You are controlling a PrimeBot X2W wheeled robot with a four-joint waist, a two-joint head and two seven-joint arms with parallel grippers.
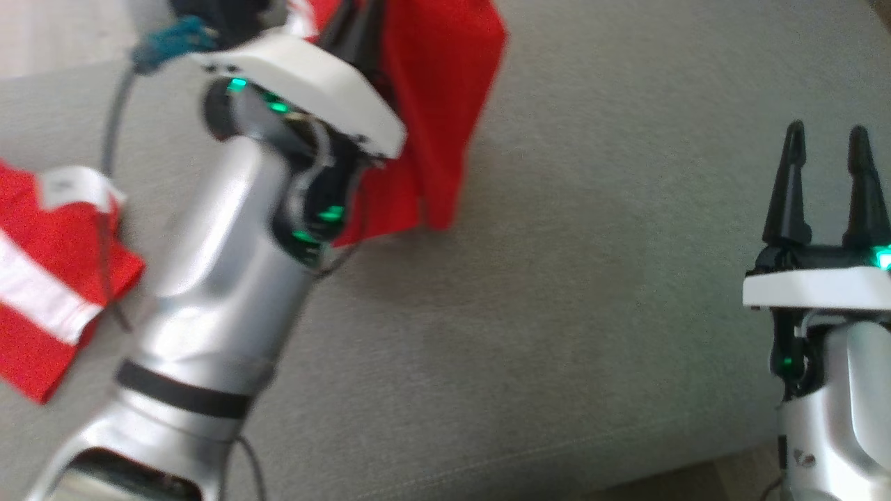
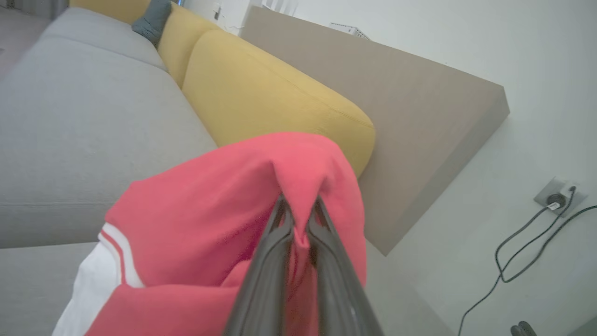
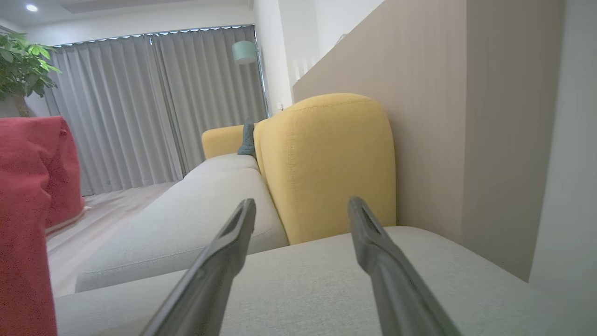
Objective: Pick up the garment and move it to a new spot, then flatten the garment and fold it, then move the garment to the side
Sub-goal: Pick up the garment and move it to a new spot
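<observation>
Garment (image 1: 438,104): top cut off by the head view's upper edge; middle hidden behind the blurred left forearm (image 1: 209,292).
Left hand (image 2: 298,217): pinched fold hidden between its fingers; finger bases run off the bottom edge.

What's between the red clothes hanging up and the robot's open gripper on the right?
Just bare grey sofa cushion. The head view shows nothing lying between the red garment and the right gripper.
</observation>
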